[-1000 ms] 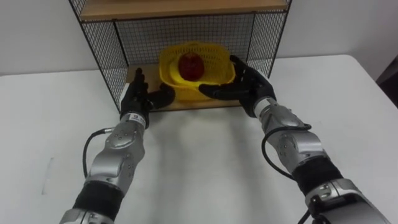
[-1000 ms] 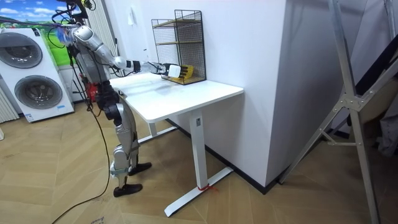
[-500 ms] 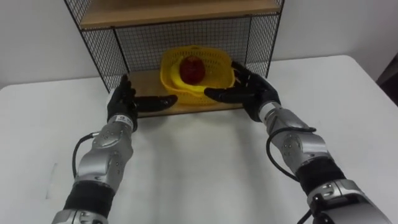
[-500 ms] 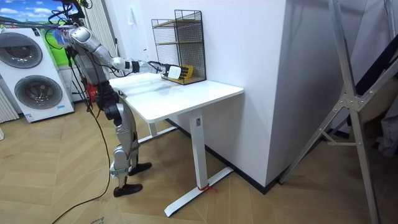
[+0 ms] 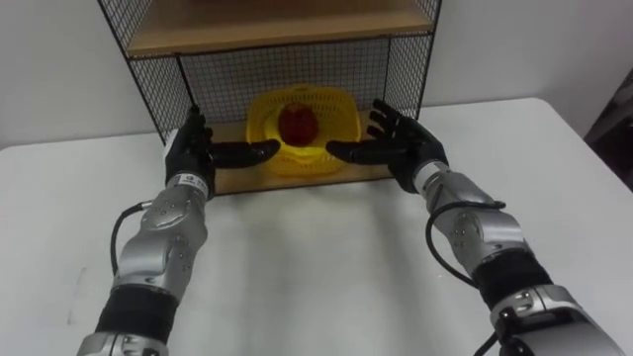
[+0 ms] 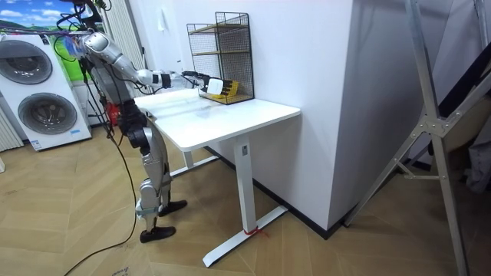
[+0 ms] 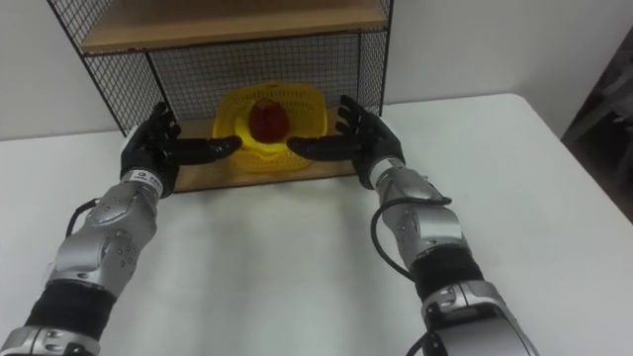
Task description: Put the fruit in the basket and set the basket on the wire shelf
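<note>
The yellow basket (image 5: 303, 138) sits on the bottom wooden board of the wire shelf (image 5: 404, 69), with a red apple (image 5: 297, 122) inside it. My left hand (image 5: 191, 153) is open at the shelf's front left, its thumb reaching toward the basket's rim. At the basket's right my right hand (image 5: 404, 148) is open too, palm facing the basket. Neither hand grips it. The right eye view shows the basket (image 7: 269, 138), the left hand (image 7: 148, 150) and the right hand (image 7: 366, 143) likewise. In the room view I stand at the table's end, both arms stretched to the shelf (image 6: 222, 54).
The shelf stands at the back of a white table (image 5: 316, 257), against the wall. An upper wooden board (image 5: 277, 28) roofs the bottom compartment. Wire mesh closes the shelf's sides and back. Washing machines (image 6: 38, 92) stand behind me in the room view.
The basket, between both hands at the shelf's front edge, has stayed about where it was. Both hands are still open, the left a little higher than before.
</note>
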Robot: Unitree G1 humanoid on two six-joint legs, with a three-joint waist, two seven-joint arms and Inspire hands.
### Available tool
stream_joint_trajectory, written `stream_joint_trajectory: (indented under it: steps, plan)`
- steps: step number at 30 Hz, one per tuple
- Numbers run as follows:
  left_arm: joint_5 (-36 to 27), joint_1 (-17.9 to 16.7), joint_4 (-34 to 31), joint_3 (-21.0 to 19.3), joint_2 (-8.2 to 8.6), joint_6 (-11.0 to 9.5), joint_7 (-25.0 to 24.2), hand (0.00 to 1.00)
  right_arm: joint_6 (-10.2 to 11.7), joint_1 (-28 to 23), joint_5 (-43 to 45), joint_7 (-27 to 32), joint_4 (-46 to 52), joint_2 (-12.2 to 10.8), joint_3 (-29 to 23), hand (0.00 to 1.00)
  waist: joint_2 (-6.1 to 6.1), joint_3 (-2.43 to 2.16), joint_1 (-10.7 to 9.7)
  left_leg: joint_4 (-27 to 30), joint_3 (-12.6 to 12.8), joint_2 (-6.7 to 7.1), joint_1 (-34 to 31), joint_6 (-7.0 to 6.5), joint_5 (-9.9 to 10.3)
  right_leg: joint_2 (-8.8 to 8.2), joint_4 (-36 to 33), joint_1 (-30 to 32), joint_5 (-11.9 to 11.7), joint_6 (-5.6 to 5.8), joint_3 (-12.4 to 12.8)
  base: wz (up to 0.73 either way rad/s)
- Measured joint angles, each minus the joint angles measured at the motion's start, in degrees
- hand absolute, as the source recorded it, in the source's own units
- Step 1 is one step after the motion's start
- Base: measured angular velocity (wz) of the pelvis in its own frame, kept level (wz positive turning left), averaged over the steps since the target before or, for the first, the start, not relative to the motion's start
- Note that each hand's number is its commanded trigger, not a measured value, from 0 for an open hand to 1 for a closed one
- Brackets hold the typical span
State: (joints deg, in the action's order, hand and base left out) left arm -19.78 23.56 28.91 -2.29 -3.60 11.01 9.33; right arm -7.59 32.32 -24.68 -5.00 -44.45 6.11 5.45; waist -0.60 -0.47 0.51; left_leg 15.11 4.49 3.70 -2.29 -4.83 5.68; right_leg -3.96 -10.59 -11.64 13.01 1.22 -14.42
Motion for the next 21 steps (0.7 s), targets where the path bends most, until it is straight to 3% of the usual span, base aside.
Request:
stream_joint_trajectory:
  steps: [11,16,21]
  plan:
    - [-1.0,0.0,-0.3,0.0,-0.36,0.0,0.1,0.00,0.0,-0.4,-0.2,1.0,1.9,0.3,-0.2,0.00,0.77,0.29,0.2,-0.2,0.1,0.07,0.0,0.00,0.0,-0.06,0.3,0.0,0.0,-0.01,0.1,0.00]
    - [-0.9,-0.8,-5.6,0.1,-0.36,-0.3,0.2,0.00,0.1,-5.6,0.1,2.4,13.2,0.5,-0.1,0.00,0.90,0.31,1.0,-0.8,0.3,0.12,0.5,0.02,0.0,-0.10,0.7,-0.4,0.0,-0.07,0.1,0.00]
    - [-0.9,-1.1,-7.7,0.1,-0.36,-1.2,0.1,0.00,0.1,-8.4,0.5,2.2,17.3,1.0,-0.1,0.00,1.33,0.49,1.4,-1.6,0.5,0.17,1.9,0.14,0.0,-0.15,0.8,-1.6,0.0,-0.06,0.0,0.00]
